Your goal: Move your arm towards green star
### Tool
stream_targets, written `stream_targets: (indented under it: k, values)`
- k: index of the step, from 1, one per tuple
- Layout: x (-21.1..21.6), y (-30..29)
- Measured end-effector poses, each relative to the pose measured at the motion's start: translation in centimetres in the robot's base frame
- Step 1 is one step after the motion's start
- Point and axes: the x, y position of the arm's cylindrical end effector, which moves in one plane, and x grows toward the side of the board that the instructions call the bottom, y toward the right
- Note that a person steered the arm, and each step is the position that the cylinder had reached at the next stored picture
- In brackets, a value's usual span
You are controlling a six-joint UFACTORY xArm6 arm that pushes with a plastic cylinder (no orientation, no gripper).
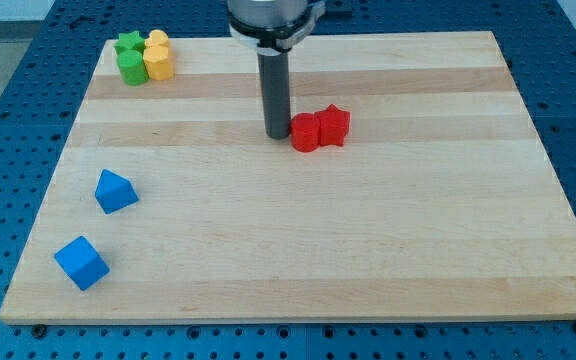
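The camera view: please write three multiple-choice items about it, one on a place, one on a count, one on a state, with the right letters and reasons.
1. Where is the green star?
A. the view's top left
B. the view's bottom right
C. the board's middle

2. How many blue blocks are there?
A. one
B. two
C. four

3. How does my tip stand to the red blocks?
A. far from them
B. on top of them
C. close beside them, on their left

Answers:
1 A, it sits in the far-left corner cluster with the green cylinder and two yellow blocks.
2 B, a blue triangular block and a blue cube.
3 C, the tip is right next to the red cylinder, which adjoins the red star.
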Motion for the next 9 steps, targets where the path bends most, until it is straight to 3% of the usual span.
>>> stream_targets:
  k: [2,3,5,6,8,9]
  values:
    - [0.0,2.1]
    - [-0.2,-0.9]
    - [-1.6,-13.8]
    - [-4.6,-15.0]
    - [-16.8,-13.1]
    - [-19.5,-12.7]
